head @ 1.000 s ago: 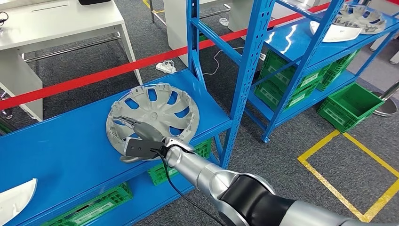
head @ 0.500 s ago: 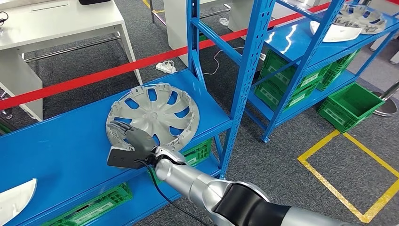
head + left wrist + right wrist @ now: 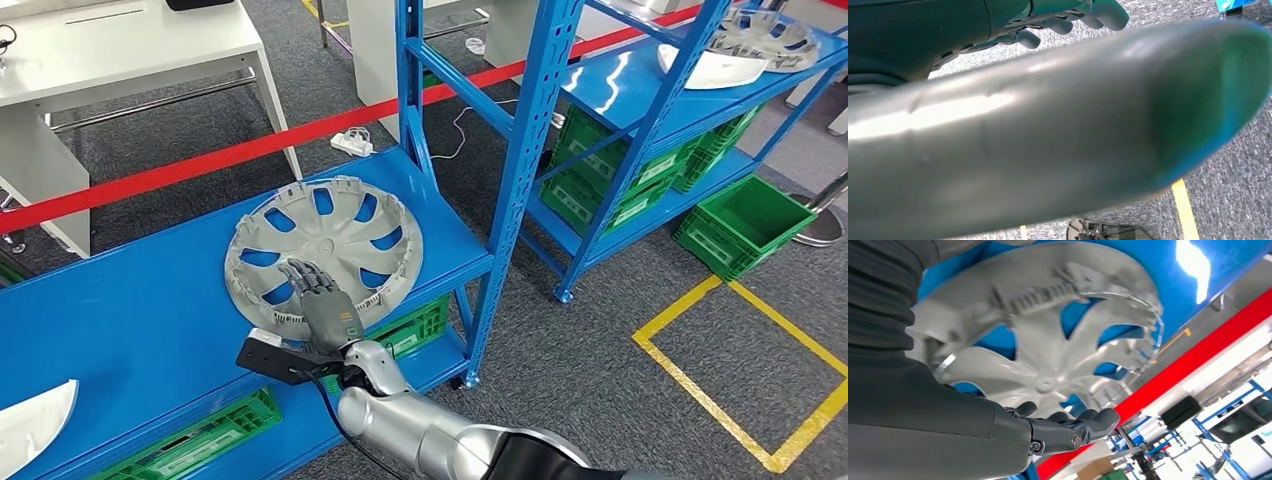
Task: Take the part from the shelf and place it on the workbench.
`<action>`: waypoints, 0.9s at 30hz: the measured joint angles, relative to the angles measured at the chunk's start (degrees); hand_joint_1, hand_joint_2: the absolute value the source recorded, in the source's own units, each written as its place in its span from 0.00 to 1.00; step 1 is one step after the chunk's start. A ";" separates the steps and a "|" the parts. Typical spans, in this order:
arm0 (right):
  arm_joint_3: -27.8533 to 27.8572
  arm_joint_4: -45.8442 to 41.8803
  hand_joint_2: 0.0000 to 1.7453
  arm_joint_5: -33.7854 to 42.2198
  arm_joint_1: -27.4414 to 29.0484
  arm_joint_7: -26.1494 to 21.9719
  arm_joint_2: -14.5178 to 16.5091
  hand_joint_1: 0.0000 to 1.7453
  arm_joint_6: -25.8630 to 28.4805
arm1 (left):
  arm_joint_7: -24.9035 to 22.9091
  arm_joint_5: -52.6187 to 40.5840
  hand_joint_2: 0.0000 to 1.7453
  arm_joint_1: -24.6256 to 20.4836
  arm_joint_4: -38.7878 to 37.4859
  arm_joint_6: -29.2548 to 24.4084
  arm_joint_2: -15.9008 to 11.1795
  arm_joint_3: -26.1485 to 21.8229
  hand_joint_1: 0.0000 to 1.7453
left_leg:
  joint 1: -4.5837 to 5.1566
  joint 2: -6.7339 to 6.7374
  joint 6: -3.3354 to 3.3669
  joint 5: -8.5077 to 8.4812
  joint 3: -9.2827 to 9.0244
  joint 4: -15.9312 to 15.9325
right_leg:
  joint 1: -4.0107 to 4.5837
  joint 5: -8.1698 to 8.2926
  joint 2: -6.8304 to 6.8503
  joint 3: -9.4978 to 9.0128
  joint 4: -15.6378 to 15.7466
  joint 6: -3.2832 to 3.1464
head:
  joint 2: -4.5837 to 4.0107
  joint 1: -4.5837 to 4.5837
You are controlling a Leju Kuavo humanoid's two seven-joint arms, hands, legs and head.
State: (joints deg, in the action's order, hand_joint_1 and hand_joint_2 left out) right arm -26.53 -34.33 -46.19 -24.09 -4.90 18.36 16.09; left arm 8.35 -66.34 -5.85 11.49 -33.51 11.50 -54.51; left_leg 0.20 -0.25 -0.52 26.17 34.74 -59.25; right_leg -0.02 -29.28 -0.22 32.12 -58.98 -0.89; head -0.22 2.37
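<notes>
The grey wheel cover is not yet grasped, lying flat on the blue shelf under the right hand, whose spread fingers hold nothing; lifting and workbench placement remain.

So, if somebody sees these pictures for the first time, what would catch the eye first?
Probably the big grey wheel cover lying flat on the blue shelf, with the right hand spread over its near part. Next comes the red barrier tape stretched behind the shelf, and the yellow floor marking on the grey carpet at the right.
</notes>
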 joint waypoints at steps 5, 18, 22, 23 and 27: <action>0.00 -2.28 1.00 -0.02 2.83 -0.08 -0.97 0.00 -1.23 | 0.08 -0.04 0.00 -0.17 0.01 -0.29 -0.01 0.00 0.00 | -0.01 0.00 0.00 0.00 -0.01 0.00 | 0.00 0.00 0.00 0.00 0.00 0.00 | 0.00 0.01; 0.00 -2.69 1.00 -7.38 3.57 5.76 -1.32 0.00 -1.88 | 0.79 2.61 0.00 -0.28 0.08 -0.85 -0.09 -0.14 0.00 | -0.03 0.00 -0.01 0.00 0.00 0.03 | 0.01 -0.01 0.00 -0.01 -0.01 -0.01 | 0.00 0.01; 0.00 -2.76 1.00 -11.83 2.89 10.35 -2.31 0.00 -1.16 | 1.64 3.69 0.00 -0.01 0.07 -0.91 -0.09 -0.55 0.00 | -0.02 -0.01 0.00 0.00 -0.01 0.03 | 0.00 -0.01 0.00 -0.02 0.00 -0.01 | 0.01 0.00; 0.00 -2.84 1.00 -12.87 2.80 11.41 -2.74 0.00 -1.15 | 1.81 3.82 0.00 0.05 0.06 -0.91 -0.09 -0.61 0.00 | -0.02 -0.01 0.00 0.00 -0.01 0.03 | 0.00 -0.01 0.01 -0.02 0.00 -0.01 | 0.01 0.01; 0.04 -3.33 1.00 -16.80 2.67 15.08 -5.03 0.00 -1.55 | 2.02 4.17 0.00 0.19 0.05 -0.90 -0.09 -0.73 0.00 | -0.01 -0.01 0.00 0.00 -0.01 0.03 | -0.01 0.00 0.01 -0.03 0.00 0.00 | 0.00 0.01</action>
State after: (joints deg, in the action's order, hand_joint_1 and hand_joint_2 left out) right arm -26.50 -37.66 -62.99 -21.42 10.18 13.33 14.54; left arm 10.37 -62.16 -5.66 11.54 -34.40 11.41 -55.24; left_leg 0.20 -0.26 -0.52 26.16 34.73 -59.22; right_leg -0.02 -29.28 -0.22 32.09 -58.97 -0.90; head -0.22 2.38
